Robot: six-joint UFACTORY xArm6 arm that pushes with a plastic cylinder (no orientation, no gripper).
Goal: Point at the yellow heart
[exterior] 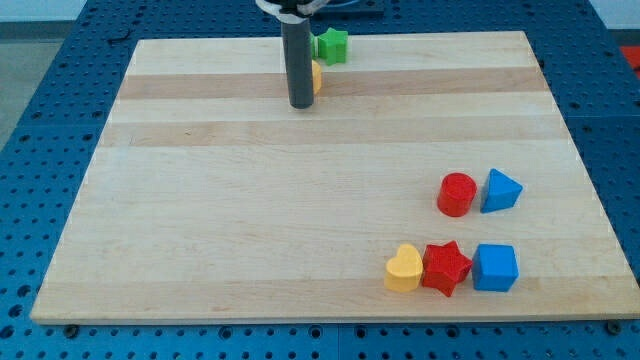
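The yellow heart [404, 269] lies near the board's near edge, right of centre, at the left end of a row of three blocks. Touching its right side is the red star [446, 268], and just right of that sits the blue cube [495, 267]. A little farther back, above this row, the red cylinder [457, 194] stands just beside the blue triangular block [500, 190], the two nearly touching.

The rod's tip [301, 104] rests on the wooden board [250, 230] far from the heart, up by the far edge and slightly left of centre, well apart from all five blocks on the right. The arm carries no pincer, only the straight dark rod, so nothing is held. Directly behind the rod on its right a small yellow block [316, 76] peeks out, its shape mostly hidden, and just beyond that, at the far edge, sits a green star [331, 46]. The board lies on a blue perforated table [40, 110].
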